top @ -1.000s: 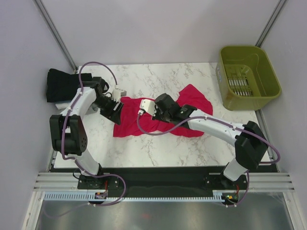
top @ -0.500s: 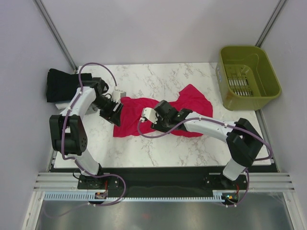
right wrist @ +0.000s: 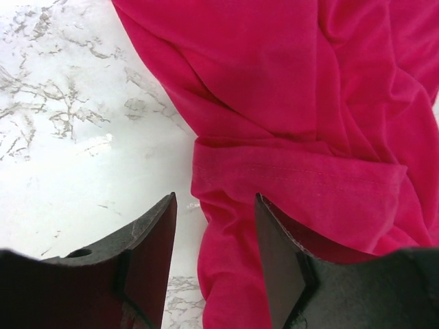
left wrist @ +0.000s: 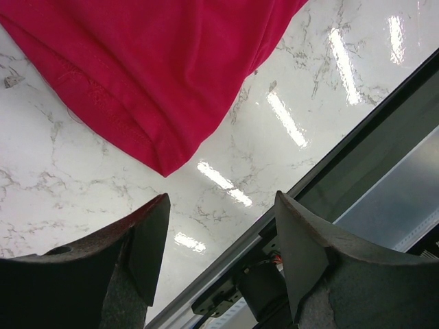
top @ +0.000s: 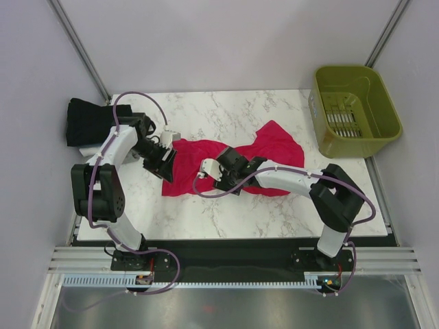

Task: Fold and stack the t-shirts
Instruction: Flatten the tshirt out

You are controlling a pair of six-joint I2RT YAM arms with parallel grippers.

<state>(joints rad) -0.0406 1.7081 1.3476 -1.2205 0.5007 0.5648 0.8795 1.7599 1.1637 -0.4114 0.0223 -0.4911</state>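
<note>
On the white marble-patterned surface [top: 226,113], the crimson t-shirt [top: 278,140] lies crumpled near the middle. The left fingers [left wrist: 147,240] stand open by its left corner, holding nothing. The right fingers [right wrist: 151,240] stand open above a stitched hem, empty too. A folded black t-shirt [top: 86,122] sits at the far-left edge and an olive basket [top: 328,140] at the far right. Pale lilac walls [top: 226,41] enclose the space.

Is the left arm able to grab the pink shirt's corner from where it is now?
Probably yes. The left gripper is open right by the shirt's hemmed corner, with only bare table between them and nothing in the way.
</note>
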